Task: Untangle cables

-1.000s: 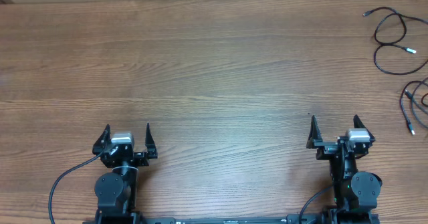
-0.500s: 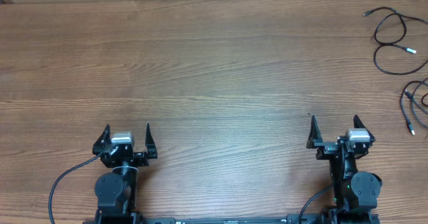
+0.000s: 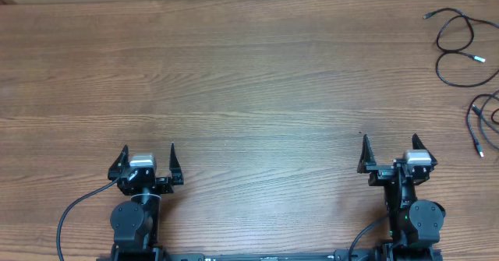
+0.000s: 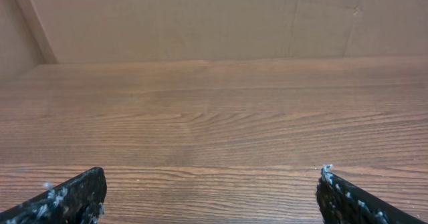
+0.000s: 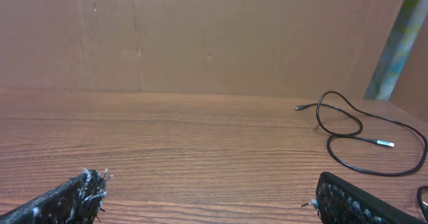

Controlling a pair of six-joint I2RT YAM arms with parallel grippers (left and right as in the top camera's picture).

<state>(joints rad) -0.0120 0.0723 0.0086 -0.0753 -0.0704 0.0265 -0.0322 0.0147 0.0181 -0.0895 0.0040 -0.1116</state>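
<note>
Both arms are parked at the near edge of the wooden table point(image 3: 249, 74), 1 at the left, 1 at the right. Your left gripper point(image 3: 149, 149) has its jaws spread wide with nothing between them. In the left wrist view you see only its 2 fingertips point(image 4: 73, 197) at the bottom corners and bare wood grain ahead, up to a brown back panel point(image 4: 200, 20).

Your right gripper point(image 3: 391, 144) is the same: jaws wide, holding nothing and touching nothing.

The cables are all at the far right, well apart from both grippers. The upper cable point(image 3: 444, 51) lies in the far right corner in 2 loose loops, 1 above the other. It has a small plug at its far-left end and a silver-tipped plug point(image 3: 477, 58) pointing right between the loops. The right wrist view shows it too, ahead and to the right, silver tip point(image 5: 385, 143) flat on the wood.

The second cable point(image 3: 474, 128) lies nearer, against the right edge, with a plug end pointing toward you. It runs out of frame, so you can't tell whether that is 1 cord or more. It does not touch the upper cable.

A thicker black base cable point(image 3: 74, 214) curves off the left arm, and another point(image 3: 359, 241) sits by the right base.
</note>
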